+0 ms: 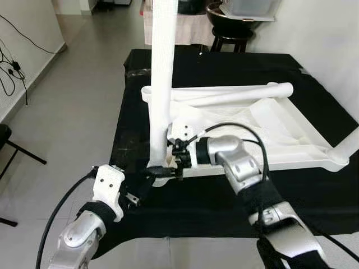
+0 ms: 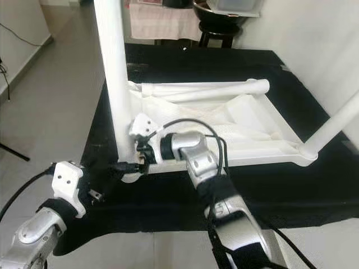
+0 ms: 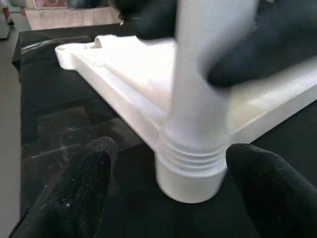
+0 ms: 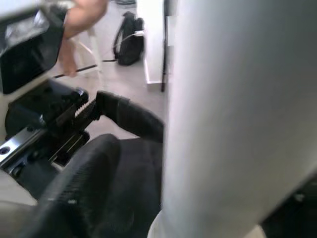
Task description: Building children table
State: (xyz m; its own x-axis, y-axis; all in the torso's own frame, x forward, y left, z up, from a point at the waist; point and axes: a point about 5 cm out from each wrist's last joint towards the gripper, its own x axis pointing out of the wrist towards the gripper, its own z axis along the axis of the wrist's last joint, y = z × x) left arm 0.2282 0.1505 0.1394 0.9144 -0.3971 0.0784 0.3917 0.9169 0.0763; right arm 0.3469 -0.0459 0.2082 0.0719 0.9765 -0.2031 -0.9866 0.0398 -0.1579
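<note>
A black cloth (image 1: 314, 106) covers the surface before me. Pale grey floor tiles (image 1: 73, 112) stretch away on my left to a white wall (image 1: 25, 33) with dangling black cables (image 1: 8, 73). Beyond stands a dark stool (image 1: 227, 42).

I see both head views evenly lit by soft daylight, sharp throughout. The glossy grey tiled floor (image 1: 73, 101) carries a pale sheen toward ten o'clock. The black cloth mat (image 1: 224, 202) swallows detail, and the white plastic table frame (image 1: 291, 140) nearly blows out. In my left wrist view the upright white plastic leg (image 3: 198, 99) is smeared with blur, with black fingers (image 3: 84, 188) soft. My right wrist view is dim, blurred and unfocused.
</note>
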